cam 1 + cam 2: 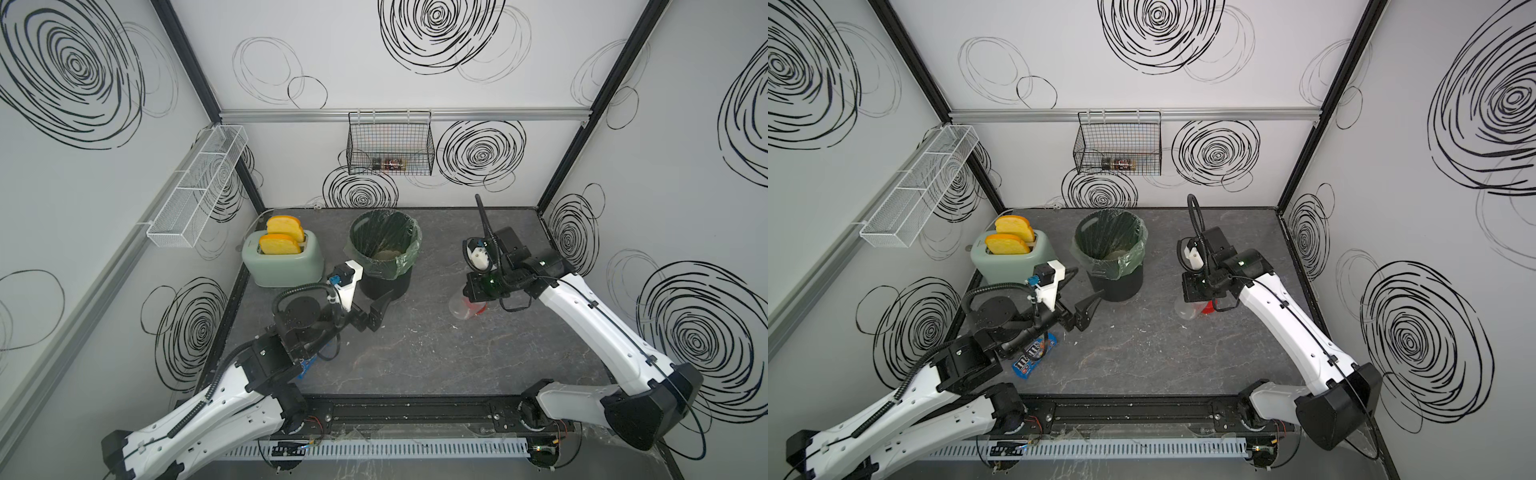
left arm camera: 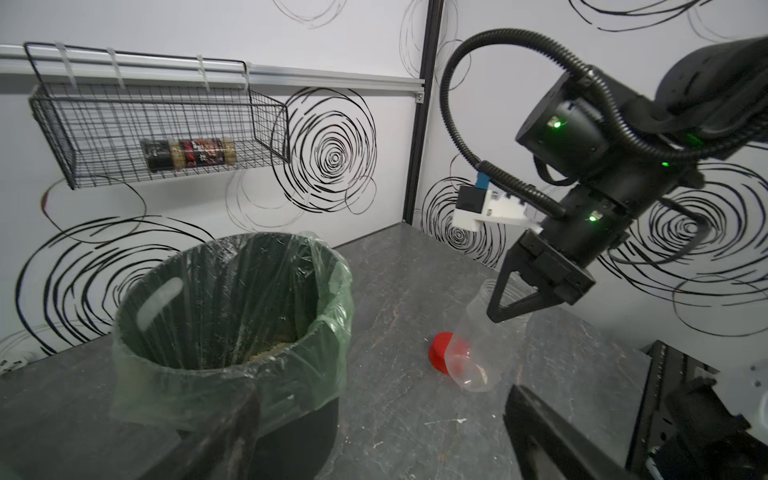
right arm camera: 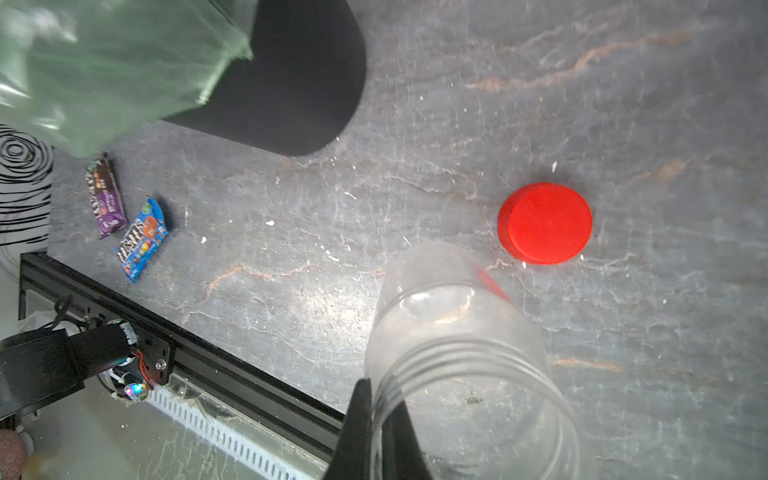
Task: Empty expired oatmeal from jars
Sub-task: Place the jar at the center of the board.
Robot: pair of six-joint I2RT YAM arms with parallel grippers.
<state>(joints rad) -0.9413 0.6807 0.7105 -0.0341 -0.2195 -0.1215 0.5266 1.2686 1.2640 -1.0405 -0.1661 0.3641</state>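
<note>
At far left on the desk (image 1: 436, 353), a pale green toaster (image 1: 282, 266) holds two yellow toast slices (image 1: 279, 244). Nearer, a blue candy packet (image 1: 1034, 355) lies on the desk under the left arm. The left claw (image 1: 380, 311) hangs with its jaws spread wide, gripping nothing, just short of the black bin (image 1: 386, 286), whose green liner folds over the rim. The oatmeal (image 2: 270, 353) lies as a pale tan heap in the bin's bottom. To the right, well apart from the bin, the right claw (image 2: 496, 313) pinches the wall of the clear jar (image 3: 457, 332) near its open mouth, holding it tilted, base low. A few flakes cling inside. The red lid (image 3: 546, 224) lies flat on the desk just beside the jar's base.
</note>
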